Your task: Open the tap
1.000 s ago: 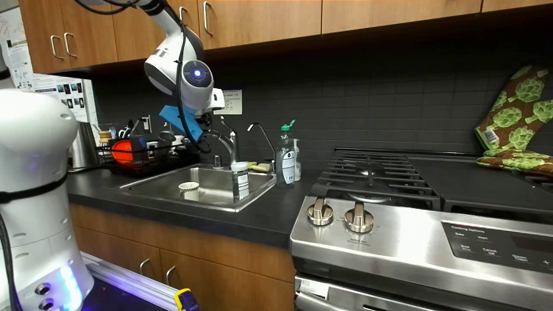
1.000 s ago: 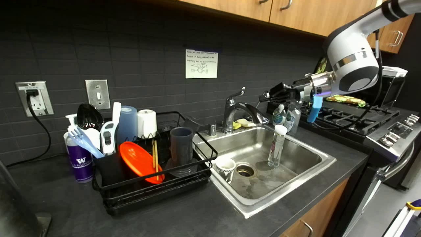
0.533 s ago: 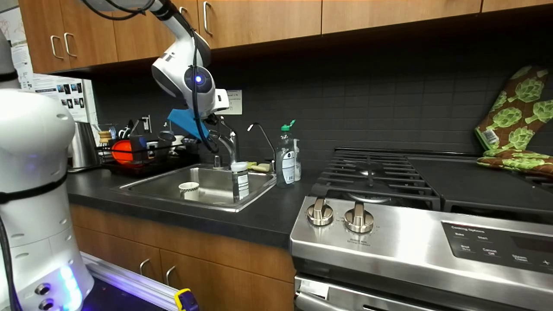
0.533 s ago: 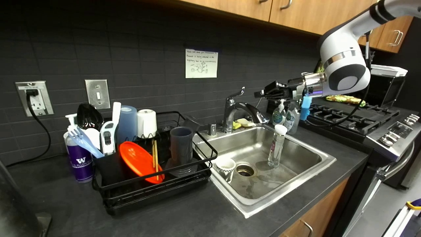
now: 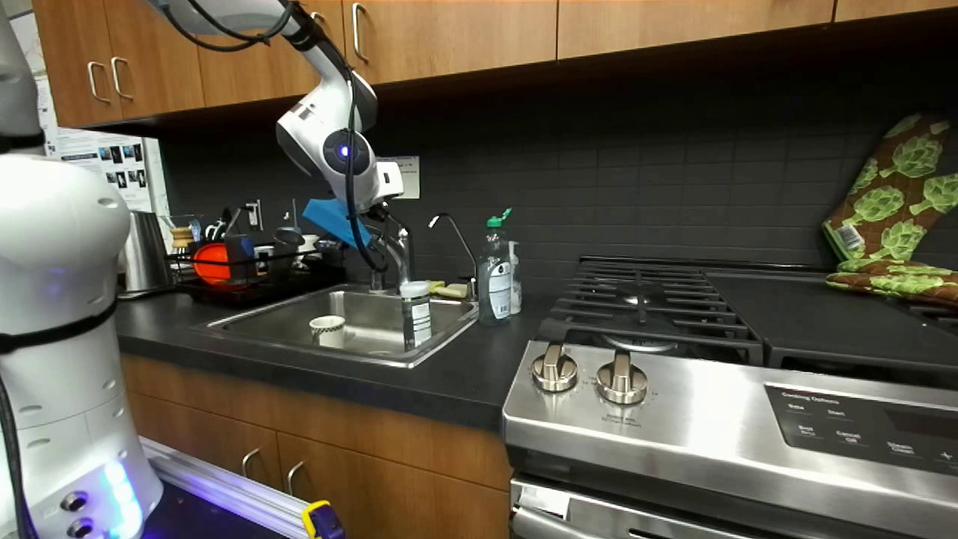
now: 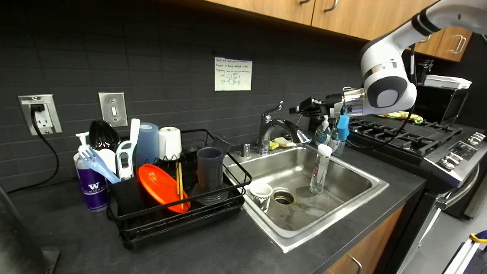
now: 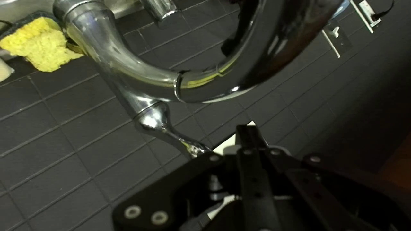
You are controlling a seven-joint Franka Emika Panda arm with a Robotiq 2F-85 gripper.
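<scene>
The gripper [image 6: 292,110] shifts left toward the tap [image 6: 264,131] in an exterior view; its jaws appear pressed together, holding nothing visible. The tap stands at the far edge of the sink [image 6: 289,239].

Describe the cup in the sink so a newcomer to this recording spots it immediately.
In an exterior view, find the steel sink in the dark counter. Inside, on the side of the drain nearest the dish rack, stands the white cup. Its checkered band sets it apart from the plain-looking white mug in the rack, its short, open shape from the clear, capped bottle.
</scene>
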